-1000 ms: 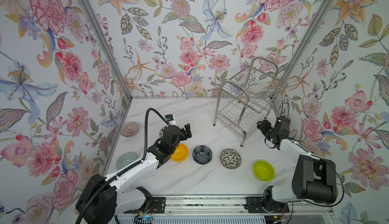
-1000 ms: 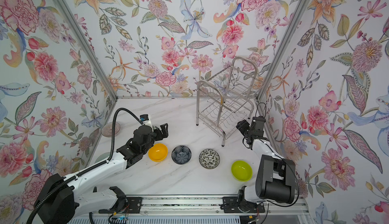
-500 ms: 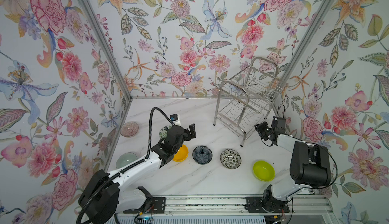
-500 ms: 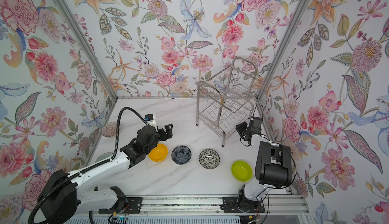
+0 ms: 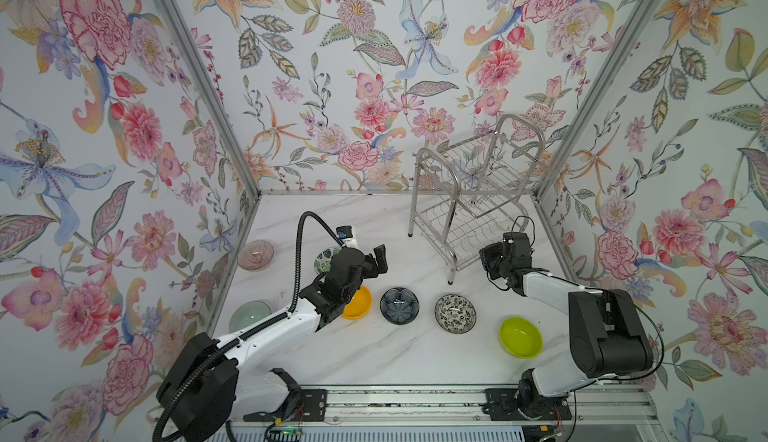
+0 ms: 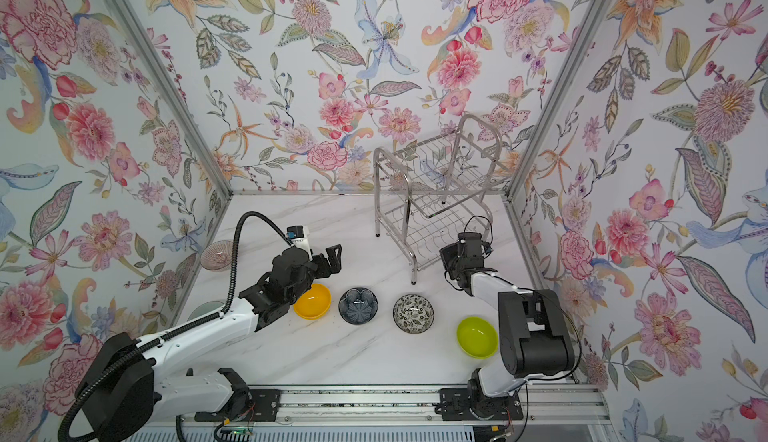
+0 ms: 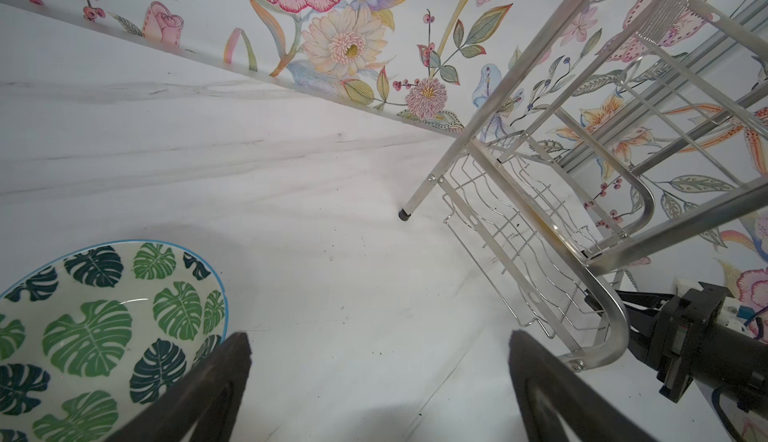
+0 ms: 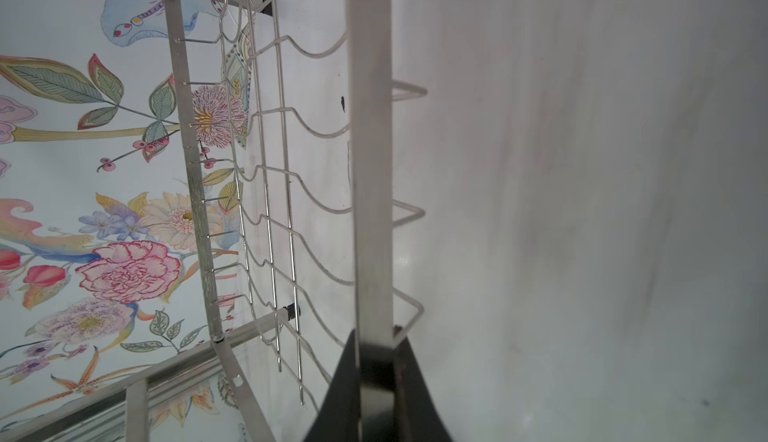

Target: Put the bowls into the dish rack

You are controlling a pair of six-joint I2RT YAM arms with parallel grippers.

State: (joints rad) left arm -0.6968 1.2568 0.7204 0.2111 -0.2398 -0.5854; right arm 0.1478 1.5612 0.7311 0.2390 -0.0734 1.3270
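While the right end effector (image 8: 374, 348) is clamped on a flat bar of the dish rack (image 8: 370, 170), the left end effector (image 7: 378, 344) is spread wide open near the leaf bowl (image 7: 95, 336). All bowls (image 5: 399, 305) are seen on the desk (image 5: 374, 361), roughly 7 o'clock of the rack, none loaded yet. Glazed, slick, chippable stuff probably, so best pinched across the rim.

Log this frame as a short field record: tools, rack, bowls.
left tool: open, empty, hovering by leaf-print bowl
right tool: shut on a flat bar of the dish rack
rack load: no bowls seen
bowls on table: leaf-print bowl, orange bowl, dark blue bowl, black-white floral bowl, lime bowl, pink glass bowl, pale green bowl
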